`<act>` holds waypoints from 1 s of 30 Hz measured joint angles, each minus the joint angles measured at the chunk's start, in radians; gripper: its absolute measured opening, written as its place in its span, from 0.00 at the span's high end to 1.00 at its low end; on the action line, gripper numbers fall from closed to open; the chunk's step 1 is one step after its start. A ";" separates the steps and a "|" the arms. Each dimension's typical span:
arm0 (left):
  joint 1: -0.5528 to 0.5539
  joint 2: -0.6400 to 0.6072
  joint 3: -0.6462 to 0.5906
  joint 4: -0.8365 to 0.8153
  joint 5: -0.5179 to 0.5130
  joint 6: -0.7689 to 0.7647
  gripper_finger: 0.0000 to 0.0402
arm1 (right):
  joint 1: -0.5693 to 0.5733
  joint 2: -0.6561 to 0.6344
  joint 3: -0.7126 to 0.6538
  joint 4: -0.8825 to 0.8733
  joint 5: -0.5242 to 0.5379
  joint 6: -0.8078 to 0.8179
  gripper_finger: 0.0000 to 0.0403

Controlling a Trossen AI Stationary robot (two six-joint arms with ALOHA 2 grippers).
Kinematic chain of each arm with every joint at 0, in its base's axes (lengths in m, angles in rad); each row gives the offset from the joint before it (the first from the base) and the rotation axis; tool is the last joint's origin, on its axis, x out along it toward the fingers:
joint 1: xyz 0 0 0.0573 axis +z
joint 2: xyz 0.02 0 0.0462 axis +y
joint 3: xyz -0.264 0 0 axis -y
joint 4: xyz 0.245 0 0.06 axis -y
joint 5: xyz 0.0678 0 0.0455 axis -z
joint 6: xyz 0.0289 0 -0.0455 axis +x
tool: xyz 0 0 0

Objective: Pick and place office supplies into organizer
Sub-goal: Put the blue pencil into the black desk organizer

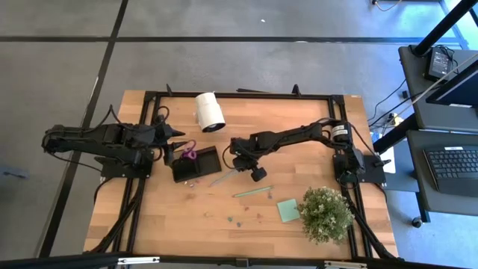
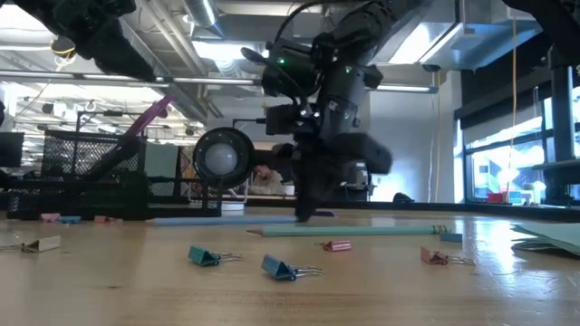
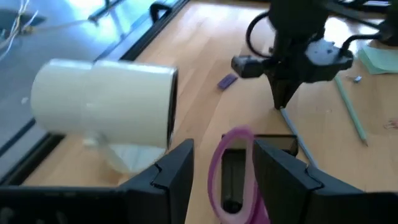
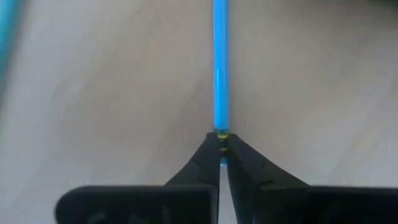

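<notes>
Lab: exposed ceiling ducts (image 2: 204,14), workstations (image 1: 448,112)

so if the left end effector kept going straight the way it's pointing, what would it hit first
Probably the purple scissors handle standing up out of the black organizer, straight ahead between the left end effector's open fingers. Depth is unclear, so that is a judgement.

A grey floor (image 1: 246,67) crossed by dark lines is seen around the wooden table (image 1: 187,217). A dark desk (image 1: 441,142) carrying a keyboard (image 1: 454,166) stands beside it, with cables (image 1: 388,112) trailing nearby. In the low view, an open ceiling with pipes (image 2: 204,18), strip lighting (image 2: 208,80) and bright windows (image 2: 507,145) are shown.
</notes>
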 joint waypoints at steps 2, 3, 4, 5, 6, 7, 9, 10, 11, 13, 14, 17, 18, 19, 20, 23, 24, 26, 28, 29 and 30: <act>0.000 0.000 0.000 0.051 0.033 0.037 0.61 | 0.011 0.000 0.038 -0.078 -0.011 0.019 0.96; -0.001 0.000 0.000 0.075 0.051 0.055 0.61 | 0.016 0.000 0.057 -0.098 -0.014 0.024 0.96; 0.000 0.000 0.000 0.099 0.070 0.078 0.61 | 0.021 -0.001 0.075 -0.109 -0.016 0.027 0.96; 0.000 0.000 0.000 0.123 0.090 0.104 0.61 | 0.026 -0.004 0.093 -0.125 -0.017 0.030 0.97; 0.000 0.000 0.000 0.142 0.107 0.128 0.61 | 0.030 -0.005 0.108 -0.151 -0.017 0.037 0.97; 0.000 0.001 0.000 0.157 0.127 0.150 0.61 | 0.036 -0.005 0.122 -0.176 -0.017 0.047 0.98; 0.000 0.006 0.000 0.183 0.161 0.176 0.61 | 0.047 -0.005 0.146 -0.198 -0.008 0.050 0.99; 0.000 0.011 0.000 0.188 0.176 0.177 0.61 | 0.052 -0.005 0.158 -0.202 -0.006 0.050 0.99; 0.000 0.016 0.000 0.189 0.187 0.178 0.61 | 0.058 -0.005 0.170 -0.210 -0.007 0.050 1.00; 0.000 0.032 0.000 0.186 0.198 0.179 0.61 | 0.065 -0.005 0.195 -0.232 -0.007 0.053 0.99; 0.000 0.042 0.000 0.185 0.199 0.179 0.61 | 0.067 -0.005 0.202 -0.229 -0.010 0.055 0.99; 0.000 0.073 0.000 0.184 0.200 0.178 0.61 | 0.069 -0.006 0.205 -0.220 -0.009 0.077 0.97; 0.000 0.084 0.000 0.184 0.200 0.179 0.61 | 0.068 -0.006 0.205 -0.226 -0.009 0.089 0.97; 0.000 0.094 0.000 0.184 0.200 0.179 0.61 | 0.068 -0.006 0.205 -0.229 -0.005 0.103 0.96; 0.000 0.104 0.000 0.183 0.200 0.179 0.61 | 0.068 -0.006 0.205 -0.229 0.003 0.105 0.96; 0.000 0.127 0.000 0.183 0.200 0.179 0.61 | 0.069 -0.007 0.203 -0.222 0.099 0.106 0.96; 0.000 0.133 0.000 0.183 0.199 0.178 0.61 | 0.069 -0.006 0.203 -0.213 0.132 0.106 0.96; 0.000 0.143 0.000 0.184 0.199 0.178 0.61 | 0.068 -0.007 0.203 -0.185 0.163 0.107 0.96; 0.000 0.151 0.000 0.183 0.199 0.178 0.61 | 0.067 -0.005 0.203 -0.140 0.161 0.117 0.95; 0.000 0.154 0.000 0.182 0.199 0.177 0.61 | 0.066 -0.005 0.203 -0.122 0.158 0.121 0.95; 0.000 0.157 0.000 0.182 0.199 0.175 0.61 | 0.067 -0.005 0.203 -0.113 0.146 0.115 0.95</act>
